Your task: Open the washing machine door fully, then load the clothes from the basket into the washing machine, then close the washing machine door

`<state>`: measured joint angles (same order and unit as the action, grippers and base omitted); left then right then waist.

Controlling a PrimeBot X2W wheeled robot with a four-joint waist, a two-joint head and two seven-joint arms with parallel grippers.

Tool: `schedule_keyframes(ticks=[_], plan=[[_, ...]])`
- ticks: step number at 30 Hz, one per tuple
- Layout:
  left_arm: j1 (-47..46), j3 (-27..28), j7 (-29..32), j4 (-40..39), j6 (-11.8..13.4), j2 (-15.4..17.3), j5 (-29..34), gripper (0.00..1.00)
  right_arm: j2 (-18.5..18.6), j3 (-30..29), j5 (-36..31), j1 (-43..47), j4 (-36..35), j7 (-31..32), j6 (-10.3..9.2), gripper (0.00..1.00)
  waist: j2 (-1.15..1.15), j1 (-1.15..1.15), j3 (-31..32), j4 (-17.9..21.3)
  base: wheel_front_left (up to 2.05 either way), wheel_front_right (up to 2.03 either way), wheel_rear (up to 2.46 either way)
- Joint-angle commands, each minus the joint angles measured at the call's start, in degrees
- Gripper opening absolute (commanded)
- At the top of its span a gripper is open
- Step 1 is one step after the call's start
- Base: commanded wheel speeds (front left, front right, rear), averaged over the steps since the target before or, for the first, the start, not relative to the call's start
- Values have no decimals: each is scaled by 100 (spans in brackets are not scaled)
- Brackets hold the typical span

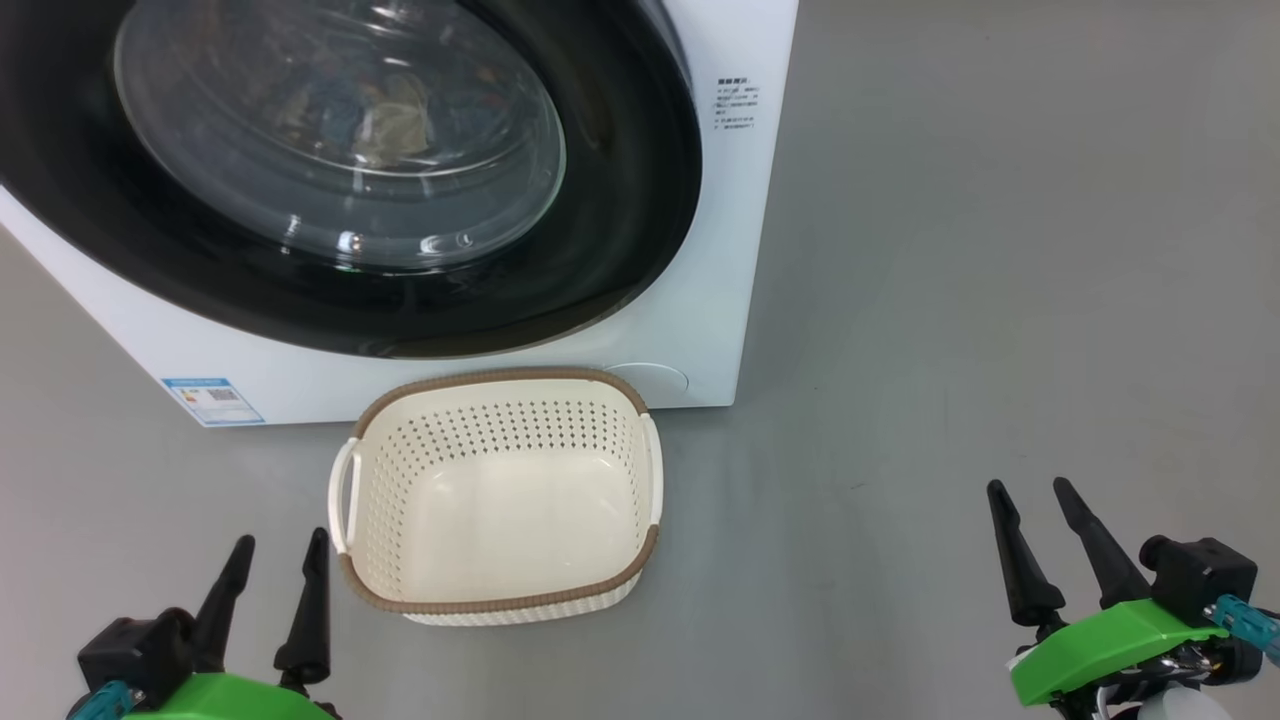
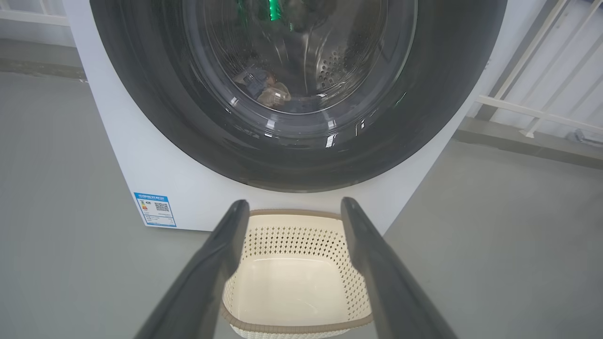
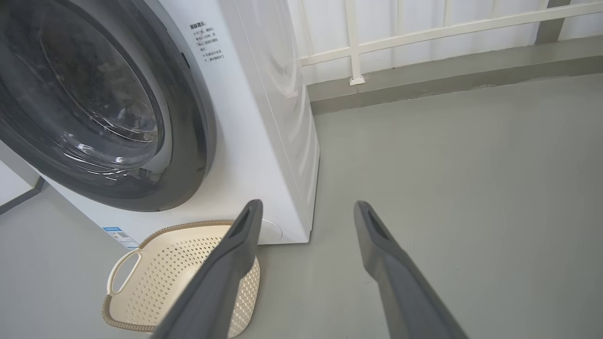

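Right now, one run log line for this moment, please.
door: closed; basket: empty; clothes: in drum; left gripper, right gripper: jaws open

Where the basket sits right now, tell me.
In the head view the basket stands empty on the grey floor at lower centre, just before the washing machine, under its shut door, nearer the left pincer than the right pincer.

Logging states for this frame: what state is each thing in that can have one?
washing machine door: shut
clothes: inside the washing machine, seen through the door glass
basket: upright on the floor, empty
left gripper: jaws open, holding nothing
right gripper: jaws open, holding nothing
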<state>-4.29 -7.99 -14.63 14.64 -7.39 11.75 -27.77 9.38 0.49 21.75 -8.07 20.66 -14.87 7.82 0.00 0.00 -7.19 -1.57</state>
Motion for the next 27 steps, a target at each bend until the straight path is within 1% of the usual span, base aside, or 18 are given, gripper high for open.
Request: schedule_keyframes(ticks=[1,9,27], plan=[[-66,236,-37,-109,-10,172,26,100,61,61,-1,61,-178,-13,-33,100,0,0,4,25,0,0,0],[-50,288,-37,-97,-10,160,22,100,-3,-75,-45,178,-255,-13,-33,100,0,0,-10,64,0,0,0],[-23,352,-37,-120,-10,86,-32,100,-53,-101,-69,182,-324,-13,-33,100,0,0,-12,60,0,0,0]])
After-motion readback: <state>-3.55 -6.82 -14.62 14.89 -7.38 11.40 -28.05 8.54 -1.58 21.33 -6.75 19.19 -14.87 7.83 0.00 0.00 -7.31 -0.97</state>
